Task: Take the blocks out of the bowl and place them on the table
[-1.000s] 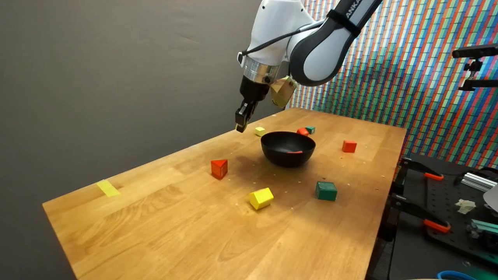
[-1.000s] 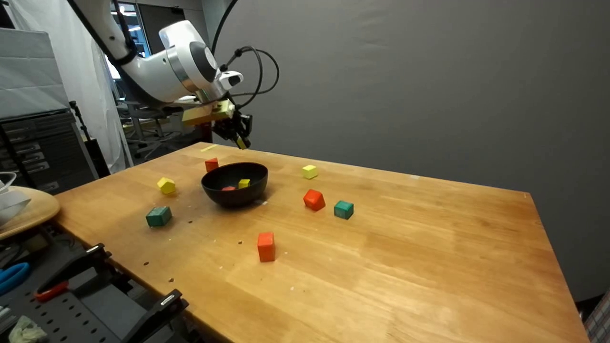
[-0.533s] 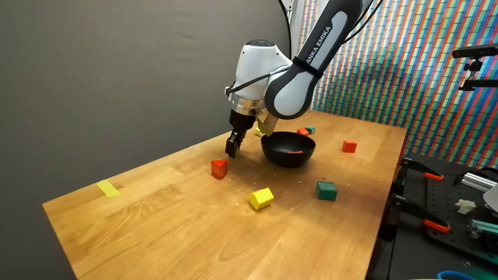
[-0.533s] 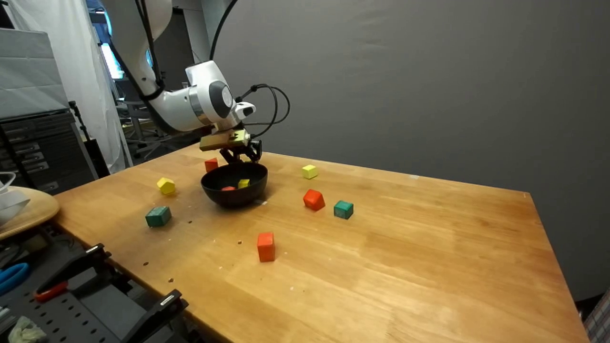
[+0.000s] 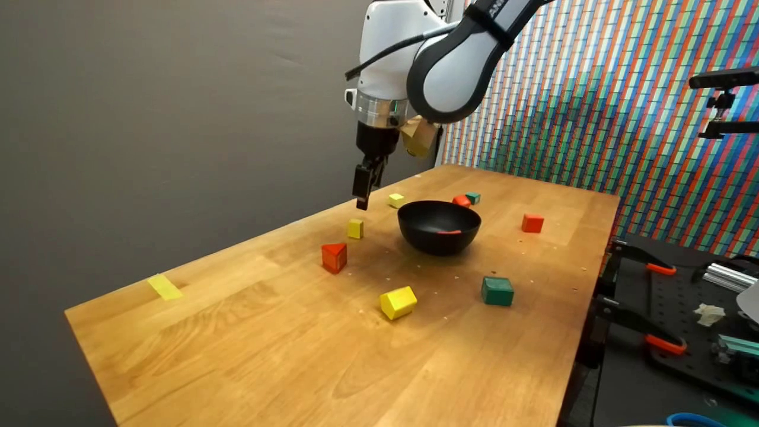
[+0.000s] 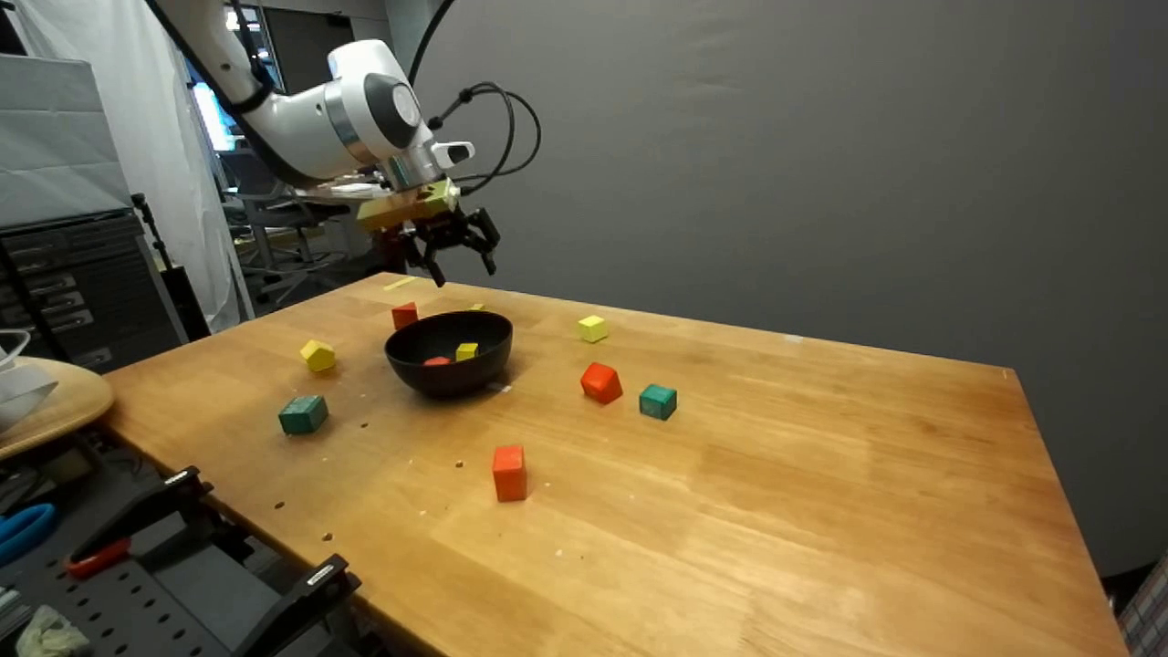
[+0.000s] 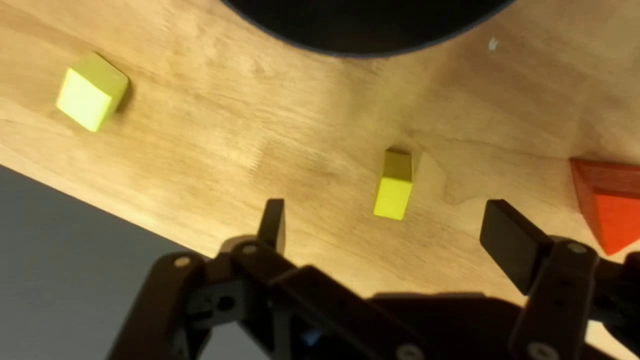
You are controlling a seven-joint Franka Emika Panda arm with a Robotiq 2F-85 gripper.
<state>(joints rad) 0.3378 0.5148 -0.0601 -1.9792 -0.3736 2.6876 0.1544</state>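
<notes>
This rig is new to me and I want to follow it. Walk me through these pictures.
The machine is a robot arm ending in a two-fingered gripper. Both exterior views come from cameras standing outside the robot; the wrist view, from a camera on the arm, looks down past the gripper. On the wooden table sits a black bowl, with a yellow block and a partly hidden red block visible inside. Red, yellow and green blocks lie around it; a flat yellow strip lies near the table's edge. Nothing is held: the gripper hangs open above the table.
</notes>
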